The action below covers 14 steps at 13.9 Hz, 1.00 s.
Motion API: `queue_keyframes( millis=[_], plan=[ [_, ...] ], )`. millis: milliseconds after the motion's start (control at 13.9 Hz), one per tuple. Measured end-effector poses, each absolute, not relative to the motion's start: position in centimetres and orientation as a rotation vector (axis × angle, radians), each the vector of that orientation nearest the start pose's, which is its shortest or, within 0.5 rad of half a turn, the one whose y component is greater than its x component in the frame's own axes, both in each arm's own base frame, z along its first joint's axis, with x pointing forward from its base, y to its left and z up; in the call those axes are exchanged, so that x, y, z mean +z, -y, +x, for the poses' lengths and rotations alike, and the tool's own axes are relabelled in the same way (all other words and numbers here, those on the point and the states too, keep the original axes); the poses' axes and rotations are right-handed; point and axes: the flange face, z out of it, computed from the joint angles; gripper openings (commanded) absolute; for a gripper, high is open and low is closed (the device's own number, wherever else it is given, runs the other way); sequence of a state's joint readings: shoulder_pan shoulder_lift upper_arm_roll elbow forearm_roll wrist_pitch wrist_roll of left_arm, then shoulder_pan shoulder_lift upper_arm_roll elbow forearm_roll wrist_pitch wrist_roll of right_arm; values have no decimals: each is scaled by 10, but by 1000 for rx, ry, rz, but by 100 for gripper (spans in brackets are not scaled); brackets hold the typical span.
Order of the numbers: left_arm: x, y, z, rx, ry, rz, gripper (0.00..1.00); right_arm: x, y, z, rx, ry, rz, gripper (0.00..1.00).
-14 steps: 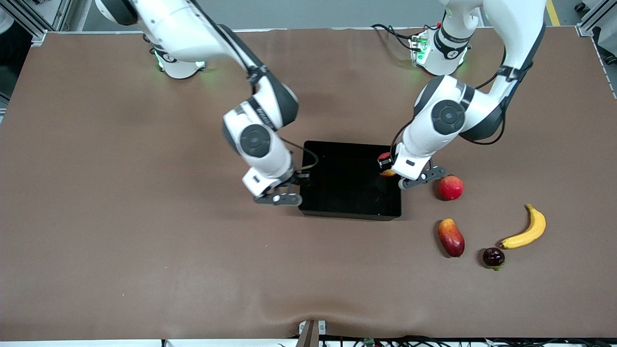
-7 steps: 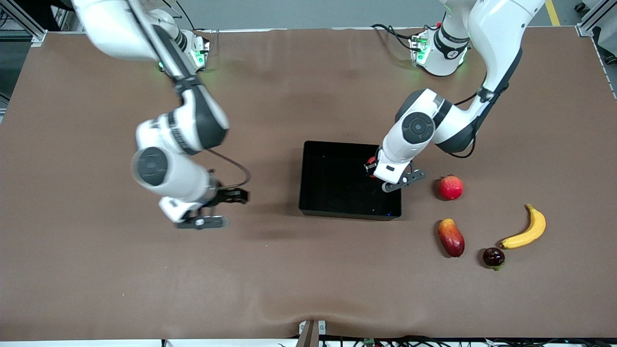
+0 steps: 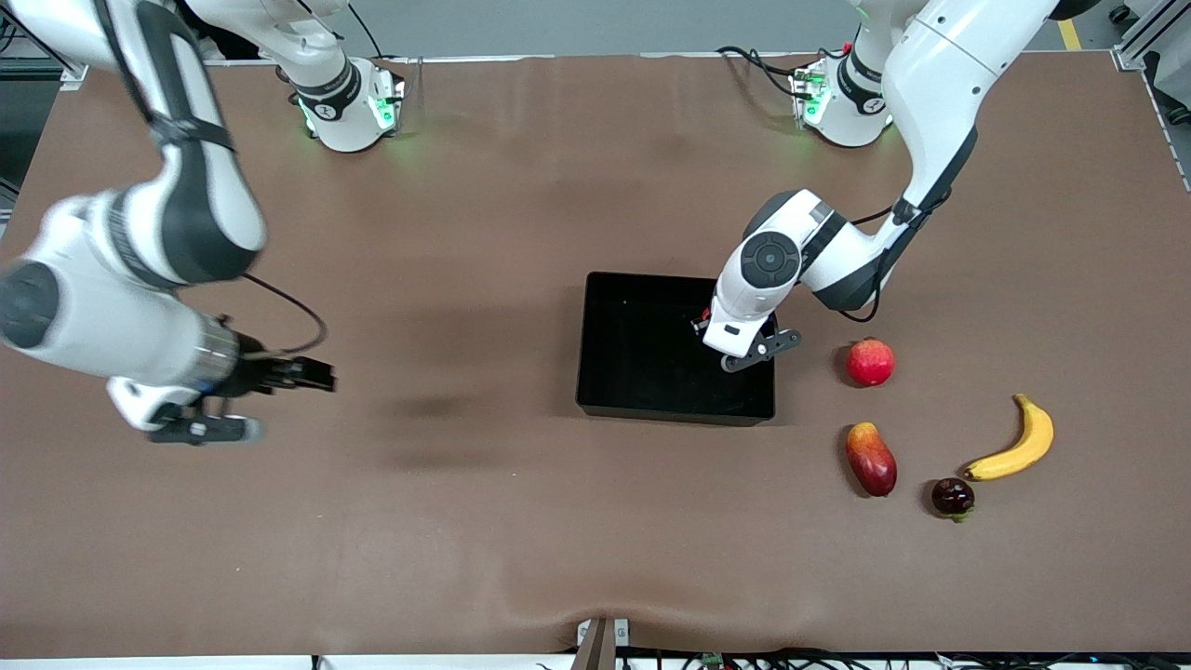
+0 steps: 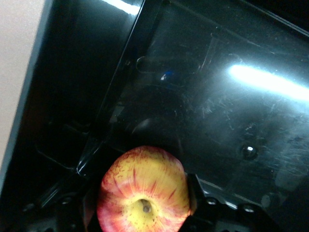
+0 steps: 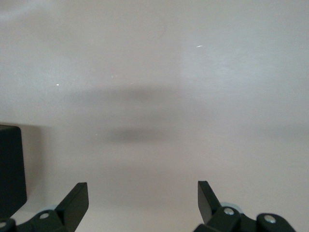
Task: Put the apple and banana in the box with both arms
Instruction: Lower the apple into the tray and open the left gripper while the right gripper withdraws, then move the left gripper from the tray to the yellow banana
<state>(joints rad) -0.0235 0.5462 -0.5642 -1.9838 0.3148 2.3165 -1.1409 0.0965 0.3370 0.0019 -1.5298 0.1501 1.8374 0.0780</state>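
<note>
The apple [image 4: 142,193], red with yellow streaks, sits between the fingers of my left gripper [image 4: 143,200], which is now opening. This gripper [image 3: 705,325] hangs low inside the black box [image 3: 642,354], at the side toward the left arm's end; in the front view the wrist hides the apple. The box's glossy floor [image 4: 217,96] lies just under the apple. The banana [image 3: 1014,439] lies on the table toward the left arm's end, nearer to the front camera than the box. My right gripper [image 3: 290,374] is open and empty [image 5: 142,193] over bare table toward the right arm's end.
An evenly red round fruit [image 3: 870,362] lies beside the box. A red-orange mango [image 3: 871,458] and a small dark fruit [image 3: 952,497] lie nearer to the front camera, beside the banana. A brown mat [image 3: 465,512] covers the table.
My right arm has swung away from the box toward its own end of the table. My left gripper has moved farther in over the box with the apple.
</note>
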Motion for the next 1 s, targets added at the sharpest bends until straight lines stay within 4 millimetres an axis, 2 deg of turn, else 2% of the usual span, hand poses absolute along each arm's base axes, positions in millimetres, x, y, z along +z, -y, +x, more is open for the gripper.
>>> queue_keyframes(
  millis=[215, 358, 430, 645, 789, 860, 1004],
  plan=[
    [232, 322, 520, 139, 602, -3067, 100, 514, -45, 639, -7, -73, -3010, 100],
    [263, 319, 542, 104, 627, -3046, 100, 539, -34, 627, -31, -90, -3009, 100],
    [288, 316, 554, 97, 641, -3014, 100, 550, -30, 622, -41, -94, -3012, 100],
    [384, 298, 588, 80, 605, -2951, 100, 585, -7, 601, -63, -123, -3037, 100],
    [433, 267, 604, 69, 573, -2940, 100, 611, 11, 582, -72, -135, -3044, 100],
    [447, 245, 612, 69, 562, -2941, 100, 622, 16, 572, -64, -142, -3046, 100],
    [460, 183, 627, 113, 510, -2951, 100, 639, 24, 556, -60, -155, -3057, 100]
  ],
)
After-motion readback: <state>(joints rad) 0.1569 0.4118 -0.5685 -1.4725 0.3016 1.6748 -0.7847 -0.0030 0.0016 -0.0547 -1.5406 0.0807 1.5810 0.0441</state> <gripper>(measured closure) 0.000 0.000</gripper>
